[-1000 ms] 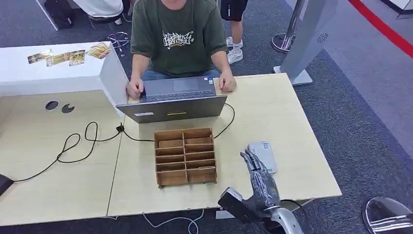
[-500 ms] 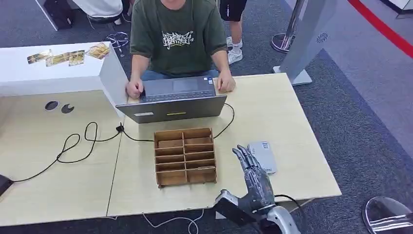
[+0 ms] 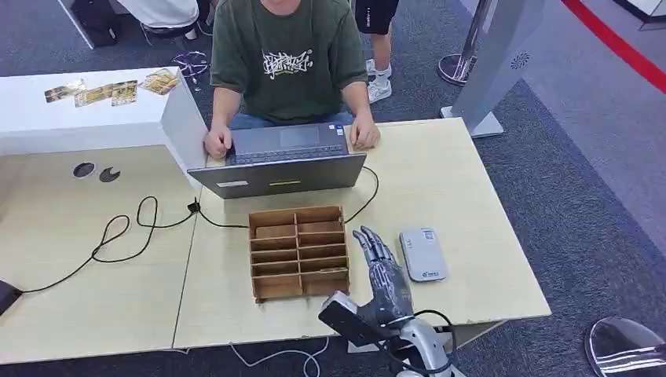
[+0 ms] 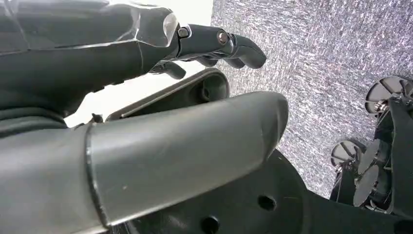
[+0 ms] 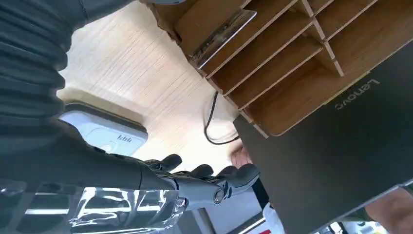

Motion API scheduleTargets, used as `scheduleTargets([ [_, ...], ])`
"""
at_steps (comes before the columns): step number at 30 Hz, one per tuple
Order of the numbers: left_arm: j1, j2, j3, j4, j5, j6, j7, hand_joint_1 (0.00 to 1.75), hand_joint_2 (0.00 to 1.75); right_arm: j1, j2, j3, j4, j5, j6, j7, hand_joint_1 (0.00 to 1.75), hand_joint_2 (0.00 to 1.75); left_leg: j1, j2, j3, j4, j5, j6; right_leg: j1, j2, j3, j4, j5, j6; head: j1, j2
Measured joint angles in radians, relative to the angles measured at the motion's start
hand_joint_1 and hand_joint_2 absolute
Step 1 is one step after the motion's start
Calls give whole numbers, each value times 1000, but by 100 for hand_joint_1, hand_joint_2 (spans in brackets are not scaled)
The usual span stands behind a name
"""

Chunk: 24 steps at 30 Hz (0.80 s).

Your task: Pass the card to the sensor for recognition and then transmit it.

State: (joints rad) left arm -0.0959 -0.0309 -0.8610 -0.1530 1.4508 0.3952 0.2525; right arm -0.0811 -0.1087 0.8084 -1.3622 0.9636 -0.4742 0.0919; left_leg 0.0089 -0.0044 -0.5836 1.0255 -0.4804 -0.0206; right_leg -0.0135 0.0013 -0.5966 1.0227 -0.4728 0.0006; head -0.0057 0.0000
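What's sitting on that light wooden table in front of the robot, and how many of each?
Laptop: 1
Wooden compartment box: 1
Grey card reader: 1
Black cable: 1
Total: 4

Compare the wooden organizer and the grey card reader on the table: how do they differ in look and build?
The wooden organizer is brown and split into open compartments; the card reader is a smooth, pale grey slab. The organizer is wider and stands taller; the reader lies low and flat. Both rest on the light wooden table, flanking the right hand.
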Motion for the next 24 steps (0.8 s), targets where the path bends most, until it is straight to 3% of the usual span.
scheduleTargets([
  [17, -1, -3, 0, 0, -9, -3, 0, 0, 0, -66, 19, 52, 72, 65, 21, 25, 0, 175, 0, 0, 0, 0, 0, 0, 0, 0, 0, 0, 0, 0, 0, 0],
  [19, -1, -3, 0, 0, -9, -3, 0, 0, 0, -81, 19, 70, 85, 107, 22, 50, 0, 175, 0, 0, 0, 0, 0, 0, 0, 0, 0, 0, 0, 0, 0, 0],
  [24, -1, -3, 0, 0, -5, -3, 0, 0, 0, -103, 17, 112, 119, 366, -7, 173, 0, 175, 0, 0, 0, 0, 0, 0, 0, 0, 0, 0, 0, 0, 0, 0],
])
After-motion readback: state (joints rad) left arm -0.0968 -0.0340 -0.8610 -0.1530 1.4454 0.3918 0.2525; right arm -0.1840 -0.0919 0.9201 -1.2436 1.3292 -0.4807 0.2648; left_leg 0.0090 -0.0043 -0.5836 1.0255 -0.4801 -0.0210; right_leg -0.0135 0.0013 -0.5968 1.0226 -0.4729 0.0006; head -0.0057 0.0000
